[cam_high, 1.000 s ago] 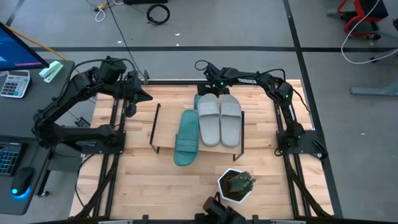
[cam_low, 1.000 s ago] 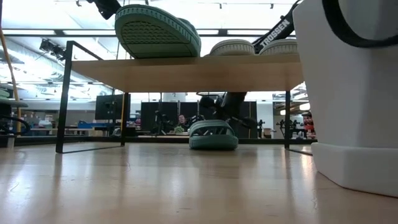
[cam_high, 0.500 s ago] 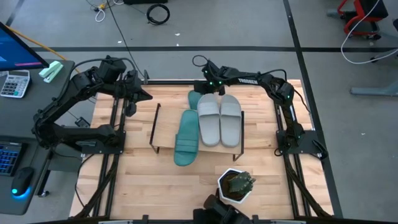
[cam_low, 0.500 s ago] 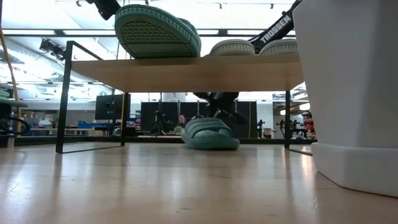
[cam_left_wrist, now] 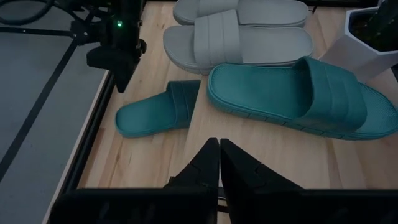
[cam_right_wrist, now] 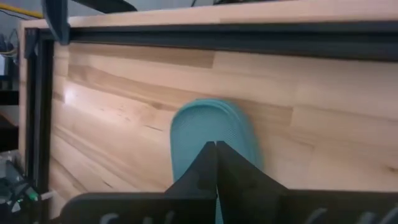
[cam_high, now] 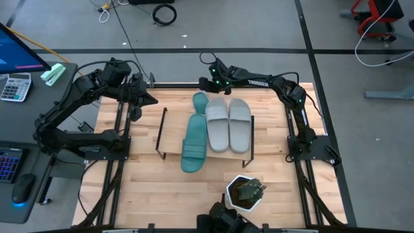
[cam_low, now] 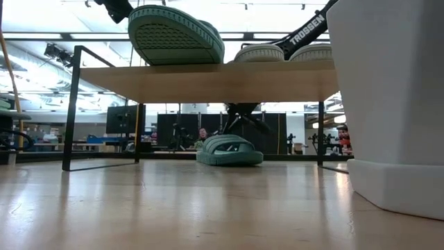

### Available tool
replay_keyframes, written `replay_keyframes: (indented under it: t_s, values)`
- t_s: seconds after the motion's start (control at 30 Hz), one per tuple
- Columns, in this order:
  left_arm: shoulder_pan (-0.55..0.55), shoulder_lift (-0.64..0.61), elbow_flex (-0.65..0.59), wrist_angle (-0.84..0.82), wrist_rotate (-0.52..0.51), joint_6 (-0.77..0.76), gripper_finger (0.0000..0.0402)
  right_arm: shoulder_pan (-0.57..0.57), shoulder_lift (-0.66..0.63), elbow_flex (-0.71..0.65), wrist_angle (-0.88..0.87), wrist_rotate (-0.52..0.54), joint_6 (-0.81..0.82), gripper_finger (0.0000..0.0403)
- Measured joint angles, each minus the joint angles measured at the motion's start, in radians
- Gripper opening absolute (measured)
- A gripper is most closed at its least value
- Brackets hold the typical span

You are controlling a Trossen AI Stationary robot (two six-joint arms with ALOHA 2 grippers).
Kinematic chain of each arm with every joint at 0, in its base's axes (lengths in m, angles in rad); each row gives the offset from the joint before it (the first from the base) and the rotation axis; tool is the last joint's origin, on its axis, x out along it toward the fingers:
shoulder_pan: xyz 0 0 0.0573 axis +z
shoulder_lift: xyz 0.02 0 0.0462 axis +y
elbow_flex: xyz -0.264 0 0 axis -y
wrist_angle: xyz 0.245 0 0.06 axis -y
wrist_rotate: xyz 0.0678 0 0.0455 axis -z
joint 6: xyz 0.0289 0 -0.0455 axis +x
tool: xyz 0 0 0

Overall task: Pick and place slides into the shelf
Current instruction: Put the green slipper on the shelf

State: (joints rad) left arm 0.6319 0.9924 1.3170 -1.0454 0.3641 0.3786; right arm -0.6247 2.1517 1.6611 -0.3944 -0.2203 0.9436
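Note:
One teal slide (cam_high: 200, 101) lies sole-down on the table (cam_high: 149, 194) behind the shelf's far edge, its near end hidden under the board (cam_left_wrist: 152, 112). My right gripper (cam_right_wrist: 216, 146) is shut and hangs just over the slide's far end (cam_right_wrist: 208, 127). The shelf (cam_high: 169, 133) carries the other teal slide (cam_high: 194, 144), whose near end overhangs the board, and two grey slides (cam_high: 217, 123) (cam_high: 240, 124) side by side. My left gripper (cam_left_wrist: 219, 146) is shut and waits in the air near the table's far left corner (cam_high: 139, 97). My right gripper stands shut over the far end of the teal slide (cam_left_wrist: 127, 118), fingers slanting down from the far side. The slide lies flat on the table (cam_low: 229, 149). I cannot tell whether the fingertips touch it.
A white hexagonal plant pot (cam_high: 244, 193) stands near the table's near edge, right of the middle, and looms large in the low view (cam_low: 388, 104). The shelf's black wire legs (cam_low: 73, 104) frame the space under the board. Bare tabletop lies left of the shelf.
The teal slide behind the shelf lay on its sole below my right gripper; it has turned a little and slid toward the table's far left. My right gripper has moved toward the far edge and somewhat left.

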Motion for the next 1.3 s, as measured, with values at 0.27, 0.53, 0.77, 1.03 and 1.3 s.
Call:
replay_keyframes:
  t_s: [0.27, 0.53, 0.77, 1.03, 1.3]
  values:
    - [0.0, 0.0, 0.0, 0.0, 0.0, 0.001, 0.0016, 0.002, -0.001, 0.0, 0.002, -0.067, -0.012, 0.0042]
    - [0.0, 0.0, 0.0, 0.001, 0.0, 0.001, 0.0012, 0.031, -0.002, 0.0, -0.001, -0.106, -0.063, 0.0143]
    - [0.0, 0.0, 0.0, 0.001, 0.0, -0.005, 0.0022, 0.029, -0.002, 0.0, -0.045, -0.05, -0.098, 0.0164]
    - [0.0, 0.0, 0.0, 0.001, 0.0, -0.026, 0.0009, 0.027, -0.003, 0.0, -0.077, -0.046, -0.119, 0.016]
    - [0.009, 0.047, 0.0, 0.139, 0.003, -0.122, 0.0031, 0.024, -0.003, 0.0, -0.076, -0.06, -0.126, 0.016]
